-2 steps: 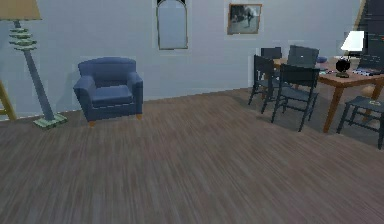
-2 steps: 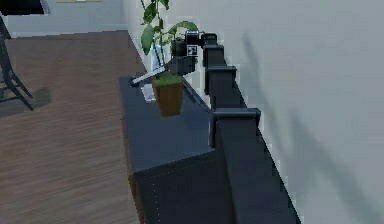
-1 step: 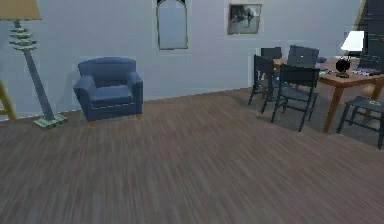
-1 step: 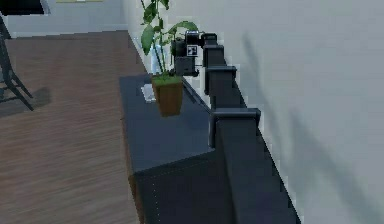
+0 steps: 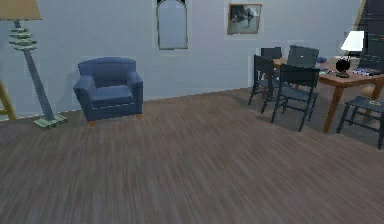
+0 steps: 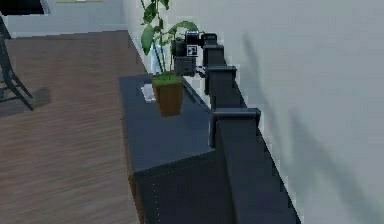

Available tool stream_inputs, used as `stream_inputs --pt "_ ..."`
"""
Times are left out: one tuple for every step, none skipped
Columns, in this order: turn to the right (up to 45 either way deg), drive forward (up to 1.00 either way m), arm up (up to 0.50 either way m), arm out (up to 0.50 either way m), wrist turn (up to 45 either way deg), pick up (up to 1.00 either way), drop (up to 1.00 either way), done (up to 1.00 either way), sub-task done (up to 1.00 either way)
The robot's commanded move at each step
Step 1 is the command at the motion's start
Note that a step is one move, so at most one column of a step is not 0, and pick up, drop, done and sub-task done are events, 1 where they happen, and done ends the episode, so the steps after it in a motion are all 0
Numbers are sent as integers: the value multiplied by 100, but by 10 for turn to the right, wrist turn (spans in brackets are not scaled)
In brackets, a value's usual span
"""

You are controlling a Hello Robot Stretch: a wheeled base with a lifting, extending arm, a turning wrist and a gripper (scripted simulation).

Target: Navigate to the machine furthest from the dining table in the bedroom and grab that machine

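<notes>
Arm side view: the claw (image 6: 179, 67) is near a potted plant (image 6: 169, 96) on the dark counter (image 6: 150, 135), and I cannot tell whether it holds anything; seemingly still navigating, it must next find the machine.

No writing, label or number is legible anywhere.

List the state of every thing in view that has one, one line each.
armchair: upright on the floor.
floor lamp: upright by the wall; cannot tell whether it is lit.
table lamp: upright on the dining table, shade bright.
dining chairs: upright, around the table.
potted plant: upright on the dark cabinet.
gripper: by the plant; cannot tell whether it holds anything.
</notes>
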Motion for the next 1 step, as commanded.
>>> stream_inputs --pt "0 0 -10 0 0 0 0 0 0"
